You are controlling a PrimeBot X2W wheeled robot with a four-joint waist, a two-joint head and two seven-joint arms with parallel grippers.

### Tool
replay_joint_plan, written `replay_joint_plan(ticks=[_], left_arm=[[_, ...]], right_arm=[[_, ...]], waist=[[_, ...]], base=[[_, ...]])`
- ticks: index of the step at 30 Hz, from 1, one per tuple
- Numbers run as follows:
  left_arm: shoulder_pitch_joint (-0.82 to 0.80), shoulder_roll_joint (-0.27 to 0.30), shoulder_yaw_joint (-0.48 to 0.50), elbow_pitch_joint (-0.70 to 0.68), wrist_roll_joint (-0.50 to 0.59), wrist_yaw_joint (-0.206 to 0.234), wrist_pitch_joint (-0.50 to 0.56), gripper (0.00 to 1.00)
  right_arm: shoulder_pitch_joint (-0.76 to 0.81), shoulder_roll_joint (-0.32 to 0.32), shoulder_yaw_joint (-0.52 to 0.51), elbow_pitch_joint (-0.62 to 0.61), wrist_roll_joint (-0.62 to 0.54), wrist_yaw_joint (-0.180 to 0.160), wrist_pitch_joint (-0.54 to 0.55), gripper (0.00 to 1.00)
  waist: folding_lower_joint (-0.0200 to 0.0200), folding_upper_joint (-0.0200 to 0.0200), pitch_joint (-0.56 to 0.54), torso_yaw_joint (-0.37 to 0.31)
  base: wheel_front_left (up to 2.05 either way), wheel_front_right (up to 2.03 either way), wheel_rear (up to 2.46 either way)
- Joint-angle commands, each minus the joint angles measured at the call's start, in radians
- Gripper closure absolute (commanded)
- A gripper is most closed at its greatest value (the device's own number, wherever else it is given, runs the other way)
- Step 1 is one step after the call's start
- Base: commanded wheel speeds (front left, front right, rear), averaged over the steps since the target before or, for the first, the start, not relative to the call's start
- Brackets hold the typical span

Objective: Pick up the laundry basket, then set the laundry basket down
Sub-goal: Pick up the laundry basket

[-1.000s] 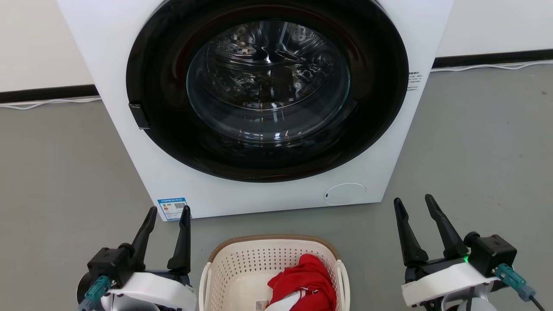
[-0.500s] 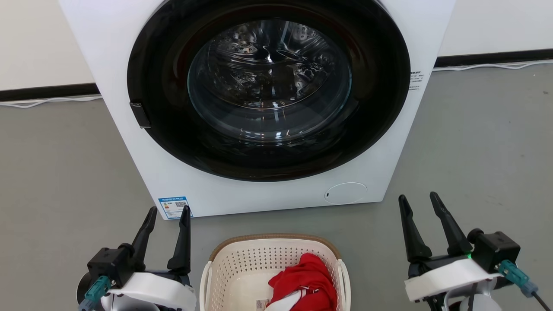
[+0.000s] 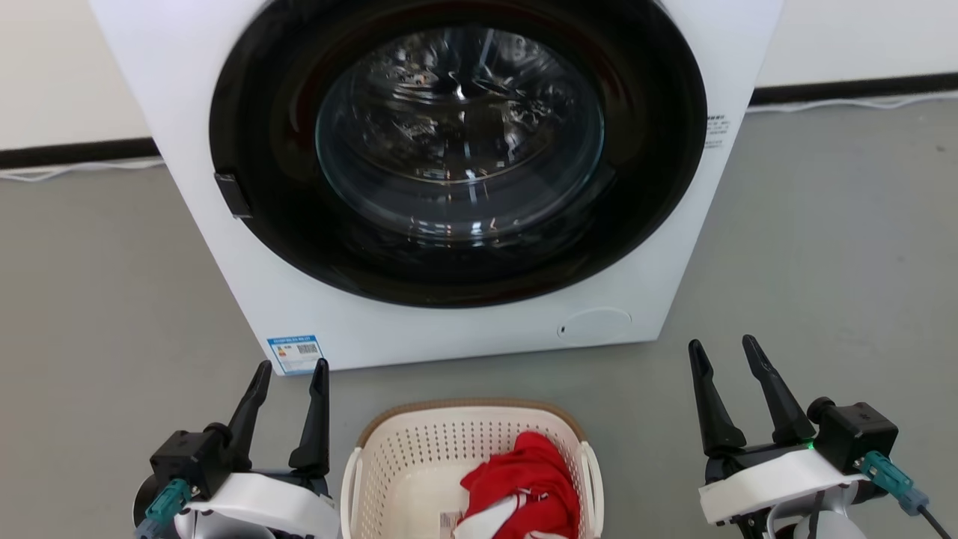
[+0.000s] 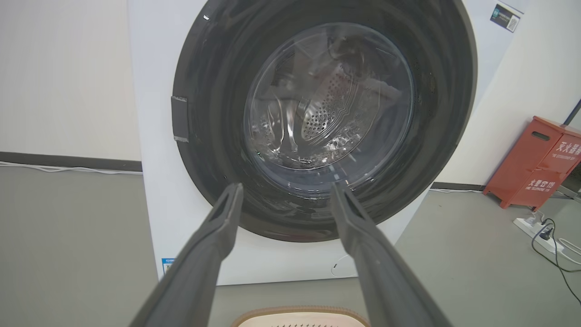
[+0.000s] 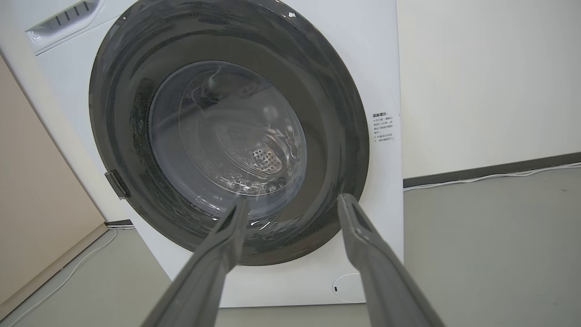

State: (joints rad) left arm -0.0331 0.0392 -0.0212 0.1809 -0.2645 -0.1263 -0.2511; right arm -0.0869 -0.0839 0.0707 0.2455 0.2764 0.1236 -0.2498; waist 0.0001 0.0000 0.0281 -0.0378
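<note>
The laundry basket (image 3: 419,464), cream-white and perforated with a tan rim, stands on the grey floor at the bottom centre of the head view, with red and white clothing (image 3: 524,486) inside. Its tan rim (image 4: 299,315) also peeks in at the bottom of the left wrist view. My left gripper (image 3: 293,368) is open just left of the basket, apart from it, nothing between its fingers. My right gripper (image 3: 722,344) is open farther out to the right, also empty. Both point toward the washing machine.
A white front-loading washing machine (image 3: 449,150) with a shut dark round door stands right behind the basket. A white cable (image 3: 75,171) runs along the wall base. A red box (image 4: 535,168) and a power strip (image 4: 540,231) sit off to the machine's right side.
The head view has shifted slightly, so the machine and basket sit a little differently in the picture. Both grippers sit almost where they were a second ago.
</note>
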Motion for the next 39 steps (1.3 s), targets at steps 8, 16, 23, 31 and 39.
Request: replay_joint_plan(ticks=[8,16,23,31,39], left_arm=[[-0.093,0.011,0.042,-0.01,-0.016,-0.001,-0.011,0.0],[-0.152,0.011,0.05,0.04,0.003,-0.003,-0.011,0.0],[-0.223,0.011,0.056,0.094,0.014,-0.004,-0.011,0.0],[-0.314,0.012,0.046,0.185,0.005,-0.004,-0.011,0.0],[-0.39,0.027,0.008,0.311,-0.003,-0.004,-0.011,0.0]], right_arm=[[-0.067,0.004,0.021,-0.009,0.013,0.007,-0.012,0.0],[-0.127,0.0,0.04,0.047,0.033,0.007,-0.012,0.0],[-0.196,-0.006,0.067,0.11,0.051,0.007,-0.012,0.0],[-0.279,-0.003,0.082,0.2,0.077,0.007,-0.012,0.0],[-0.354,0.003,0.118,0.332,0.1,0.007,-0.012,0.0]], waist=[[0.0,0.0,0.094,-0.018],[0.0,0.0,0.206,-0.029],[0.0,0.0,0.316,-0.03],[0.0,0.0,0.433,-0.022],[0.0,0.0,0.525,-0.008]], base=[[0.0,0.0,0.0],[0.0,0.0,0.0],[0.0,0.0,0.0],[0.0,0.0,0.0],[0.0,0.0,0.0]])
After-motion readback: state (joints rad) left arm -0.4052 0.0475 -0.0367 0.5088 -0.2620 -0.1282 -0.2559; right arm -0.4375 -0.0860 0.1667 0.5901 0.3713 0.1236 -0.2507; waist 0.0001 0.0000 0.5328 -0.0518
